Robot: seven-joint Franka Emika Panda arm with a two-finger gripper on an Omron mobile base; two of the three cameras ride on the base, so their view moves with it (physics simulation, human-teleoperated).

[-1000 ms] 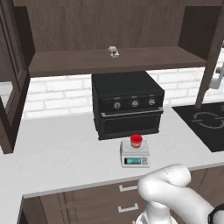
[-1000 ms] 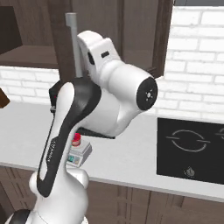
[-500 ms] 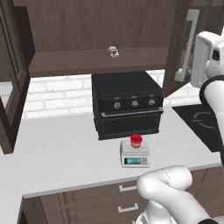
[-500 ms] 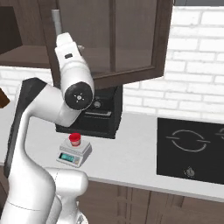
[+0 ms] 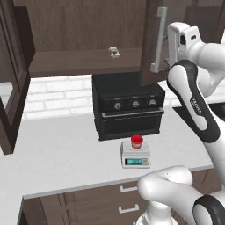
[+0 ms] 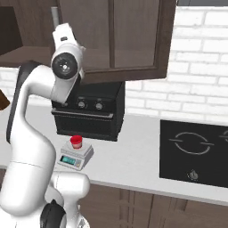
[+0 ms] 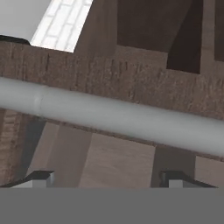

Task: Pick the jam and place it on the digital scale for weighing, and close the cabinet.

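The jam [image 5: 137, 140], a small red jar, stands on the round plate of the light-grey digital scale [image 5: 135, 155] in front of the black oven; the jam [image 6: 76, 141] and the scale [image 6: 75, 156] also show in the right base view. The cabinet [image 5: 83, 39] is open, with its right door [image 5: 151, 44] swung partway inward. My gripper [image 5: 170, 40] is raised against that door's silver bar handle [image 5: 158, 39]. In the hand view the handle [image 7: 109, 116] runs across just beyond my gripper [image 7: 107, 178], which is open with nothing between its fingertips.
A black oven [image 5: 127, 110] sits on the white counter [image 5: 57, 154] behind the scale. A small grey-white object [image 5: 114, 52] lies on the cabinet shelf. The cabinet's left door [image 5: 11, 79] stands wide open. A black cooktop [image 6: 196, 151] lies to the right, and drawers [image 5: 88, 204] sit below the counter.
The arm has swung up and to the left against the right cabinet door. The door and its handle have moved left, toward closing. The jam and the scale have stayed put.
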